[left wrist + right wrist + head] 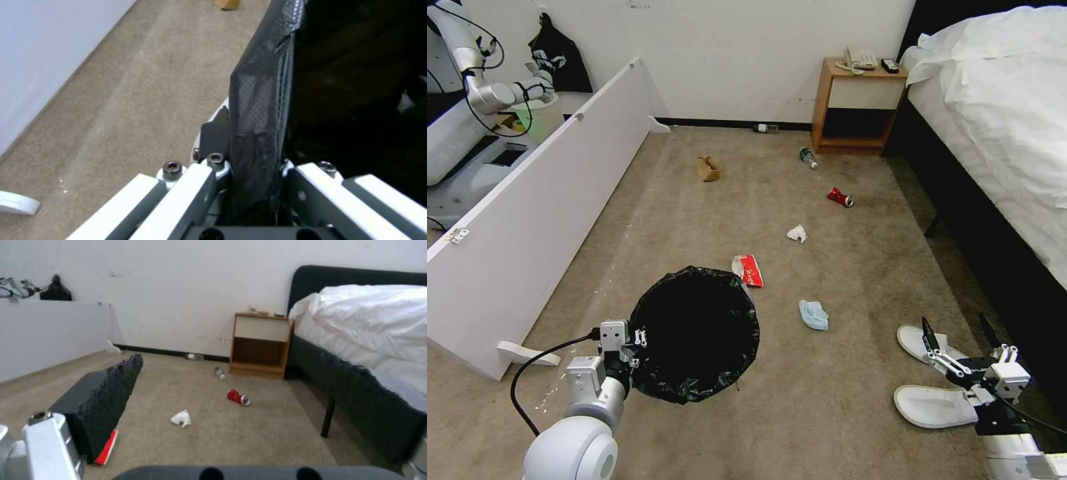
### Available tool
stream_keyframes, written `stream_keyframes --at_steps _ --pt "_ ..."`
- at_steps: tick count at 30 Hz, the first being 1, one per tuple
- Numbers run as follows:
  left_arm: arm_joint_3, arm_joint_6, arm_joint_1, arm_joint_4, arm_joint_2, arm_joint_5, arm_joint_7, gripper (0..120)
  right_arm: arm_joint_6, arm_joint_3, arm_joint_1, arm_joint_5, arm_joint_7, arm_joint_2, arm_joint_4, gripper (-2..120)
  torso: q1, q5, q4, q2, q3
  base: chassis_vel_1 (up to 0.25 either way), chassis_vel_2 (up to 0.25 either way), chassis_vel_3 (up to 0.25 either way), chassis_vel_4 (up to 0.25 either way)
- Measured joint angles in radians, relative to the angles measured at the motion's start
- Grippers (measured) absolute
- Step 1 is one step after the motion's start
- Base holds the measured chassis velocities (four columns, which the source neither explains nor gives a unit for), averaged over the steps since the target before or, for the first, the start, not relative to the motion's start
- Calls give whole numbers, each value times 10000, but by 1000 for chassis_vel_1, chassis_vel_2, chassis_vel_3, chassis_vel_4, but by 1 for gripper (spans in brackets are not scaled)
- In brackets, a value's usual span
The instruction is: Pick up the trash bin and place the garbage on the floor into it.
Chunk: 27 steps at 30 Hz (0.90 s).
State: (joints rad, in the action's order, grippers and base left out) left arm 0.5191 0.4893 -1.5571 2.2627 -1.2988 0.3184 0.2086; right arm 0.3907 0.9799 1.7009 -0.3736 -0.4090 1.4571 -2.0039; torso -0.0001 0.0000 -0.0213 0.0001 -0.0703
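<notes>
- While the left gripper (pixel 635 348) is clamped on the left rim of the trash bin (pixel 694 333), one finger inside the black bag and one outside, the bin hangs at the robot's left front, just above or on the floor (pixel 840 400); I cannot tell which.
- That rim pinch makes sense: it leaves the mouth clear for dropping things in, and the bin's axis stands roughly upright, its opening facing the ceiling.
- The right gripper (pixel 960 333) hovers over the two white slippers (pixel 930 377) at the robot's right front, its black fingers spread apart and holding nothing.
- The slippers lie side by side near the bed (pixel 1000 133), their long axes running roughly across the robot's front.
- The rest of the garbage lies scattered on the carpet: a red packet (pixel 750 270) touching the bin's far edge, a blue mask (pixel 814 315) just beside it, a white tissue (pixel 797 233), a red can (pixel 840 197) lying on its side, a bottle (pixel 808 158) near the nightstand (pixel 857 110), and a brown paper bag (pixel 708 169).
</notes>
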Motion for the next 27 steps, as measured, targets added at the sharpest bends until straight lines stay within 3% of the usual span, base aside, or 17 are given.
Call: stream_keyframes --at_steps 27 --pt "14 -40 55 -218 -59 -280 -108 2 10 6 -72 -7 36 -44 145 100 0 0 1 0 -1 -1 -1 -2 -2"
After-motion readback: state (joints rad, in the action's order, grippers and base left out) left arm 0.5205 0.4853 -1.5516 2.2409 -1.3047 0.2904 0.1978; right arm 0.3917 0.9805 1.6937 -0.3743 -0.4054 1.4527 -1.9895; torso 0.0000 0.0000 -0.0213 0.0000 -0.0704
